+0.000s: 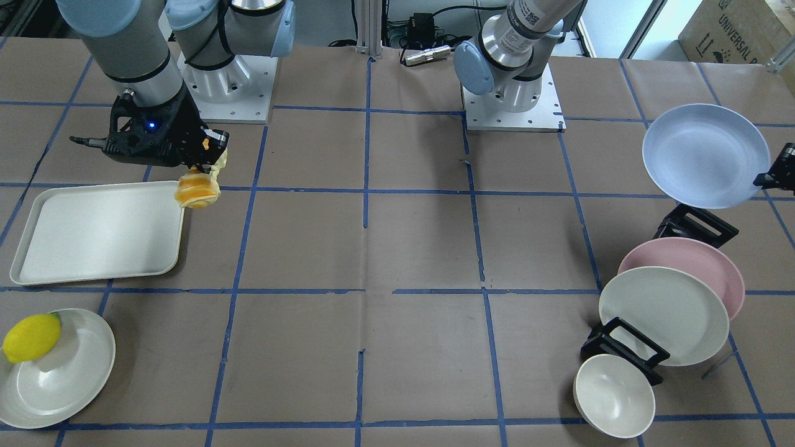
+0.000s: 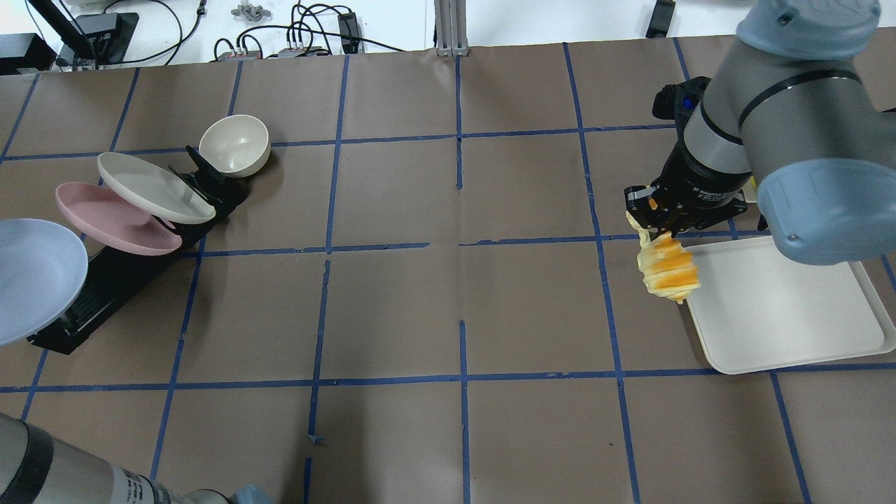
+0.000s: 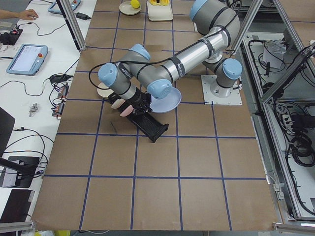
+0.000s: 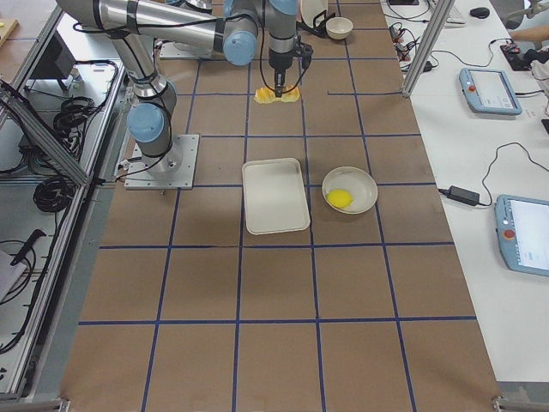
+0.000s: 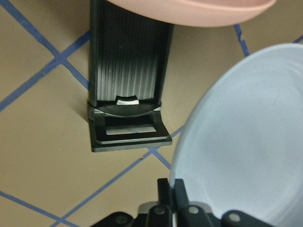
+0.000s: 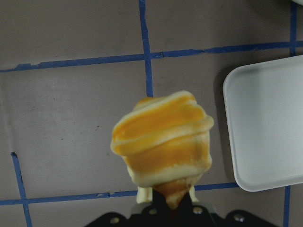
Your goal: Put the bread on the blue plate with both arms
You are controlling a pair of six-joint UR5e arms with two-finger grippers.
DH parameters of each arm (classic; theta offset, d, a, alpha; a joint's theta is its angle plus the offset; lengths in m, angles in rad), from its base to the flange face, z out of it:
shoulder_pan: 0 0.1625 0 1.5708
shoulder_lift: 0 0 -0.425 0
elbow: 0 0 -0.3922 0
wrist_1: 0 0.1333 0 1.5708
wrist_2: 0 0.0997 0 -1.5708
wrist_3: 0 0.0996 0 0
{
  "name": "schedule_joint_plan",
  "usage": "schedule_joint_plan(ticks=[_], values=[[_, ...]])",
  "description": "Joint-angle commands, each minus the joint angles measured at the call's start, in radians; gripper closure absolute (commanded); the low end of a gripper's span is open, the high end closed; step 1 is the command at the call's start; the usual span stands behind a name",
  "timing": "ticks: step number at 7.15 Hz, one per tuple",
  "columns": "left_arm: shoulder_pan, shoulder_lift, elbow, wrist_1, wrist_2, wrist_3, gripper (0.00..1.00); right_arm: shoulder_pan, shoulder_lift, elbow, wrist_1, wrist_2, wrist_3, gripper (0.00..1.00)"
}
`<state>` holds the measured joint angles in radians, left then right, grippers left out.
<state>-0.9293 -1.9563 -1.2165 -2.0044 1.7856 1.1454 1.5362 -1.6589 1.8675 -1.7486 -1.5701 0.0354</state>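
Plainly, the bread (image 6: pixel 163 146) hangs by one pinched end from the right jaws, above the worktop (image 1: pixel 397 248) beside the tray (image 1: pixel 93 236); soft as it is, we judge it could slip or tear. Well apart, the left jaws clamp the blue plate (image 1: pixel 705 155) by its rim, tilted, so dropped bread might slide off. Nearest first, we count one bowl (image 1: pixel 613 397), one lemon (image 1: pixel 31 337), two cream plates (image 1: pixel 663 315), one pink plate (image 1: pixel 714 261), one tray, one blue plate, one bread.

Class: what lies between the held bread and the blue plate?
In the overhead view, from the bread: bare brown table crossed by blue tape lines, then the black rack just before the blue plate.
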Motion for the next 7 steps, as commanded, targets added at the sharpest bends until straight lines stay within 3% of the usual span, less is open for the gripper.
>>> schedule_joint_plan(ticks=[1, 2, 4, 6, 7], values=[[-0.153, 0.022, -0.05, 0.029, -0.252, -0.187, 0.99, 0.015, 0.004, -0.021, 0.043, 0.01, 0.001, 0.93], [-0.28, 0.025, -0.101, 0.089, -0.309, -0.332, 0.99, 0.025, 0.004, -0.024, 0.043, 0.01, 0.004, 0.93], [-0.486, 0.063, -0.278, 0.401, -0.412, -0.682, 0.99, 0.025, 0.02, -0.106, 0.111, -0.004, 0.006, 0.93], [-0.636, 0.066, -0.426, 0.675, -0.416, -1.068, 0.99, 0.042, 0.1, -0.28, 0.249, -0.005, 0.017, 0.93], [-0.713, 0.065, -0.448, 0.708, -0.416, -1.19, 0.99, 0.1, 0.138, -0.331, 0.28, -0.033, 0.079, 0.93]])
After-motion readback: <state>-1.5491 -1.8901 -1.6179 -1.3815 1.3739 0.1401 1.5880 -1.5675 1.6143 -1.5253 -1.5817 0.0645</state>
